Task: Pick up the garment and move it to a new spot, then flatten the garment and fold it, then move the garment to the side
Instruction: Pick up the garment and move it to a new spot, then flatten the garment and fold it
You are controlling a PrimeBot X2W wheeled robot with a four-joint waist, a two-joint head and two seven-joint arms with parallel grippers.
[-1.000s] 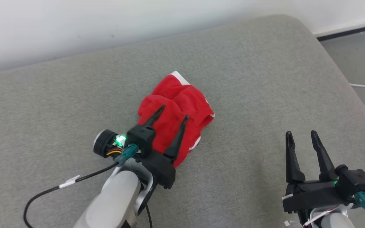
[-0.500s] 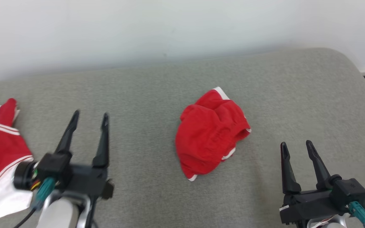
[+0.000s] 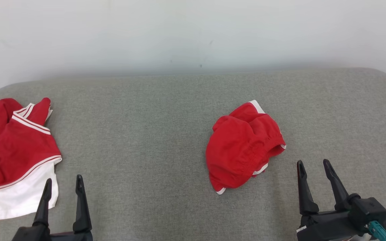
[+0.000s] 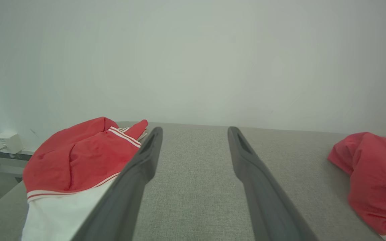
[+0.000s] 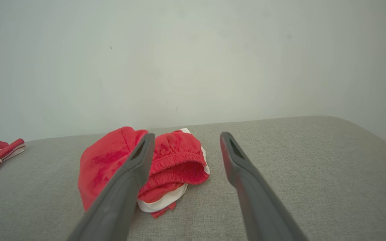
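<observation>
Pale wall (image 3: 193, 33) across the back, then a big grey fabric-covered table top taking up most of the head view. Over at the robot's far left edge of it there's a rumpled red-and-white garment (image 3: 15, 150) with striped trim. The red garment (image 3: 243, 147) is a compact crumpled bundle with white edging, lying right of the middle and well apart from the other one. Left gripper (image 3: 63, 179) sits low just beside the red-and-white piece, fingers parted with bare table top between them, holding nothing. Right gripper (image 3: 313, 162) is near the bundle's right side, not touching it, fingers spread too and empty.
</observation>
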